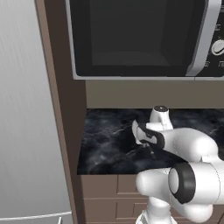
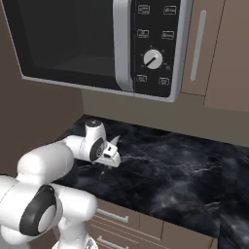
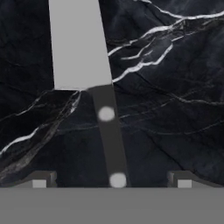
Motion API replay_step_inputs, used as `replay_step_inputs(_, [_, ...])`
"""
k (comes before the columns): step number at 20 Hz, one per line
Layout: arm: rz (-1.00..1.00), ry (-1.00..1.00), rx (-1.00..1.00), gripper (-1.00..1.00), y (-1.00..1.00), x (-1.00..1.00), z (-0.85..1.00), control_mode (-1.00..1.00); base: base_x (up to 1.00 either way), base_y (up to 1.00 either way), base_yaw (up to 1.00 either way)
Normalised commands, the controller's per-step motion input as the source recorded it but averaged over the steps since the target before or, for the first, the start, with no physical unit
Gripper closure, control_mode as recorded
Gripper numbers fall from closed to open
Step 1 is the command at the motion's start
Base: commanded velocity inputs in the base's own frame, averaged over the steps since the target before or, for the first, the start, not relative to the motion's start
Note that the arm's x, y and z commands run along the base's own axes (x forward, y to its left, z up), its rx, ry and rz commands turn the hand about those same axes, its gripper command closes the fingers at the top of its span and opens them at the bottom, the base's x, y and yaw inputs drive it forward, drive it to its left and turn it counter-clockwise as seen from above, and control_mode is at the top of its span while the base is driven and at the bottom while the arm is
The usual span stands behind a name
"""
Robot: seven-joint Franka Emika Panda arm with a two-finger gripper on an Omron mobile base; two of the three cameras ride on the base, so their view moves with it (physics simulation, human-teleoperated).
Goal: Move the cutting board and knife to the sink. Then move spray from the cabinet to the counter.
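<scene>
Directly above the knife, my jaws stand wide.
Its dark handle runs up between my 2 fingertips, the blade flat on the counter beyond, so I hang straddling the handle: that narrow part looks the easiest to pinch. My gripper points straight down.

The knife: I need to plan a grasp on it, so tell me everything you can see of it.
The knife lies flat on the black marbled counter, seen from straight above in the hand view. Its broad, plain grey blade runs toward the top of that view; the short dark handle, with two pale rivets, points back toward the hand. The open fingers stand either side of the handle's end, apart from it. Nothing else touches it.
</scene>
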Motion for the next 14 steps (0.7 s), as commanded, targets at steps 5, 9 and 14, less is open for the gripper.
replay_step_inputs(5, [0.0,-0.02,0.0,-1.0,0.0,0.17,-0.12,-1.0,0.0,0.0,0.0])
replay_step_inputs(9, [0.0,-0.05,0.0,-1.0,0.0,0.17,-0.07,-1.0,0.0,0.0,0.0])
replay_step_inputs(14, [0.0,-0.04,0.0,-1.0,0.0,0.17,-0.09,-1.0,0.0,0.0,0.0])
